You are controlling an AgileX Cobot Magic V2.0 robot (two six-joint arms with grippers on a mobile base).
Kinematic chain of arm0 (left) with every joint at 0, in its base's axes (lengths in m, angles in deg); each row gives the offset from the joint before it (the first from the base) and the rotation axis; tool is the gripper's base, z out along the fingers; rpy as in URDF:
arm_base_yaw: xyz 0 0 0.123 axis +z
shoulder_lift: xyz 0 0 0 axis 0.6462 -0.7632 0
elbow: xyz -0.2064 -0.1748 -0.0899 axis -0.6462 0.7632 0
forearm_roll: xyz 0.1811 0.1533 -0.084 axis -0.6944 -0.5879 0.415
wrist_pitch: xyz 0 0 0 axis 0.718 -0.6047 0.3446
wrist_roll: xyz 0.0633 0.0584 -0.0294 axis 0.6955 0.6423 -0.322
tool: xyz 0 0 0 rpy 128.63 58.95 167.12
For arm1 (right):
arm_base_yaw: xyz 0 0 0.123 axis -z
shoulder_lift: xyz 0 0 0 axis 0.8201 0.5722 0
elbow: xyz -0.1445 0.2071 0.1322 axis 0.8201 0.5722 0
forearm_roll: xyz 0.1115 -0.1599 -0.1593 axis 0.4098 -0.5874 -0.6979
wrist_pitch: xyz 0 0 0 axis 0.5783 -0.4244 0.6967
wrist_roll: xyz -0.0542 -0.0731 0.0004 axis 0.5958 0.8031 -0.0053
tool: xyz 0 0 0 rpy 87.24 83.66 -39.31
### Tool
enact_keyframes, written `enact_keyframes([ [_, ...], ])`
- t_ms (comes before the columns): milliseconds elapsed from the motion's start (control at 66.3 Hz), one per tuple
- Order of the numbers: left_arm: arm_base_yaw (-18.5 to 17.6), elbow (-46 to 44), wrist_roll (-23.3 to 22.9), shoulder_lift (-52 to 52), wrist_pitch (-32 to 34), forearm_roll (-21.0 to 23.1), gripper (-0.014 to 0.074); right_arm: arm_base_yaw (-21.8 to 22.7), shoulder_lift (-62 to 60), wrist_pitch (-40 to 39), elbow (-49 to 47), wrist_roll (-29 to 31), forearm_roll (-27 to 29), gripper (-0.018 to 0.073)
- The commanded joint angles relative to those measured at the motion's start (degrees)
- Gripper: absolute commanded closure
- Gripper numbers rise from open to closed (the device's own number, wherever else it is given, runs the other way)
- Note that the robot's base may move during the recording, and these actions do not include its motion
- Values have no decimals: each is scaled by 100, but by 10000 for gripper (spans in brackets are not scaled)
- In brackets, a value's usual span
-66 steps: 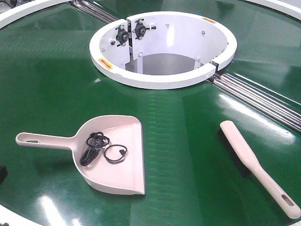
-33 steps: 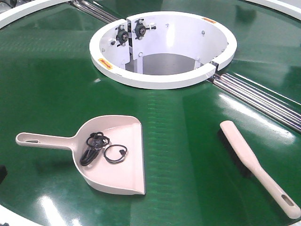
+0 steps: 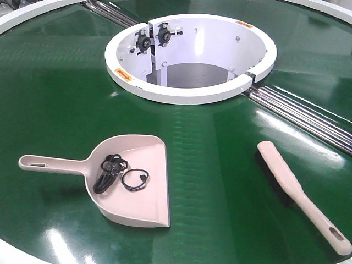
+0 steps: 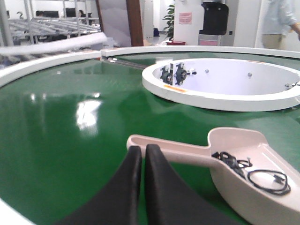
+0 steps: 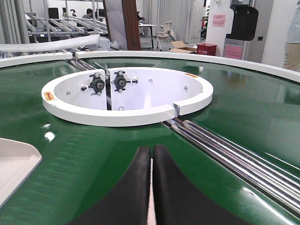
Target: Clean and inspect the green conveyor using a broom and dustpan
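The green conveyor [image 3: 60,93] fills the front view. On it at lower left lies the dustpan [image 3: 140,203], its handle pointing left, with a black cable bundle [image 3: 109,171] and a black ring [image 3: 135,180] inside. The broom [image 3: 291,190] lies at lower right, bristles down, slotted end toward the near edge. Neither gripper shows in the front view. In the left wrist view my left gripper [image 4: 143,148] is shut and empty, its tips just short of the dustpan [image 4: 253,187] handle end. My right gripper [image 5: 151,149] is shut above the belt, with a pale sliver visible through the slit between its fingers.
The white ring-shaped hub [image 3: 181,93] stands open at the belt's middle, with bearing blocks on its inner wall. Silver rods [image 3: 308,115] run from it toward the right, and more run at the top left. A white rim [image 3: 22,16] bounds the belt.
A dark gripper part at the front view's lower-left edge has slid out of view. The dustpan and broom have not moved.
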Motion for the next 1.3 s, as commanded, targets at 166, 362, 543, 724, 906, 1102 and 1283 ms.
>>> enact_keyframes([
  [166, 34, 188, -371, 126, 92, -178, 603, -15, 107, -412, -159, 29, 8, 569],
  [362, -201, 188, -373, 126, 99, -289, 603, -15, 107, -412, -159, 29, 8, 569],
  [543, -456, 188, -378, 126, 100, -305, 603, -15, 107, -412, -159, 29, 8, 569],
  [724, -456, 188, -378, 126, 34, -310, 603, -15, 107, -412, -159, 29, 8, 569],
  [906, -456, 188, -378, 126, 34, -310, 603, -15, 107, -412, -159, 29, 8, 569],
  [1102, -456, 188, -378, 126, 34, -310, 603, -15, 107, -418, -159, 29, 8, 569],
  [1283, -456, 188, -378, 126, 34, -310, 603, -15, 107, -418, -159, 29, 8, 569],
])
